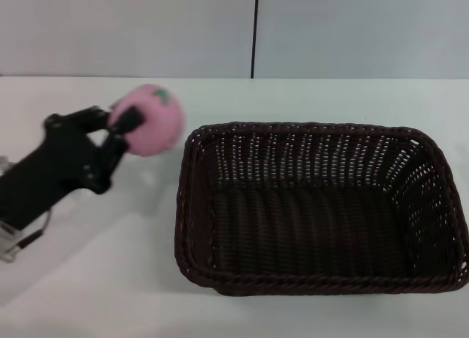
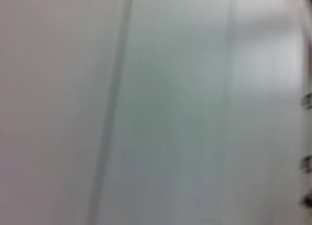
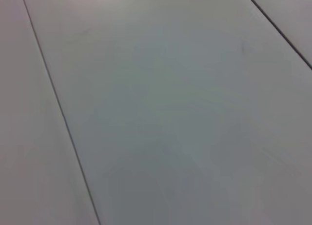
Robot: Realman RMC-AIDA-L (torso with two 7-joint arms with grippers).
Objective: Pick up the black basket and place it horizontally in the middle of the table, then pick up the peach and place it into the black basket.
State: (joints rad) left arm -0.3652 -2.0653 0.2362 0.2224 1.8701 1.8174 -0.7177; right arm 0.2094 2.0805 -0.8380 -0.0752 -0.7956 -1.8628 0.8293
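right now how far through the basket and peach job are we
Done: the black basket lies lengthwise on the table, empty. In hand: the left gripper holds the peach lifted, just left of the basket. Left: carry it over the rim and release. The right gripper is out of view.

Robotics test lab setting, plain white table point(image 1: 308, 96), bare grey panelled wall point(image 1: 132, 30) with dark vertical seam point(image 1: 255, 30), black robot arm point(image 1: 51, 169), staged toy props
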